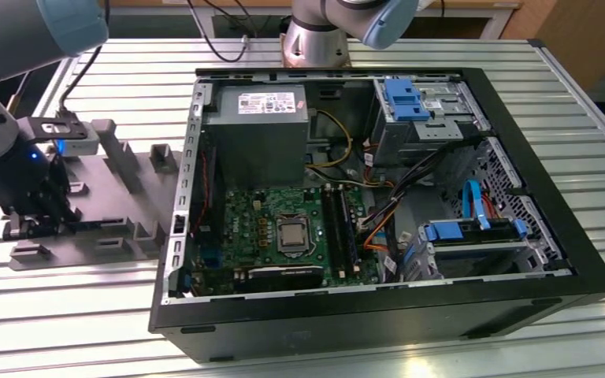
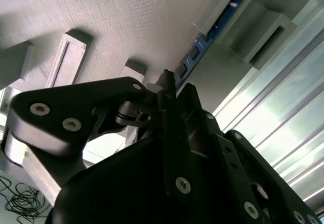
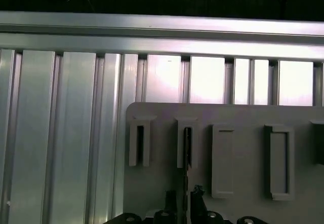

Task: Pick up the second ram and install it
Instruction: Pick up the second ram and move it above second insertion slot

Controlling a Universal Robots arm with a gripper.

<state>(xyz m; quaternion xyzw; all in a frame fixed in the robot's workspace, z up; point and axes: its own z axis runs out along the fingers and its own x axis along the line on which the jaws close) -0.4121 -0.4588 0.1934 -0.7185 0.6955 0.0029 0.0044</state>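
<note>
The second ram [image 2: 202,42] is a thin blue board with dark chips, standing on edge in a slot of the grey holder plate [image 2: 126,21]. In the first wrist view the second ram [image 3: 187,148] appears edge-on in that slot of the holder plate [image 3: 243,118]. My gripper [image 2: 176,85] reaches down over the near end of the stick, one finger on each flat side, and is a little open around it. The same gripper [image 3: 185,198] straddles the board's edge. In the exterior view the gripper [image 1: 35,224] is low over the holder plate [image 1: 124,181], at the view's left of the computer case.
The open black computer case [image 1: 387,307] lies on the slatted metal table [image 1: 72,315], with the motherboard's dark memory slots [image 1: 336,224] near its middle. A grey power supply [image 1: 255,134], blue drive clips [image 1: 402,98] and cable bundles crowd the case. Raised posts [image 1: 161,157] stand on the holder.
</note>
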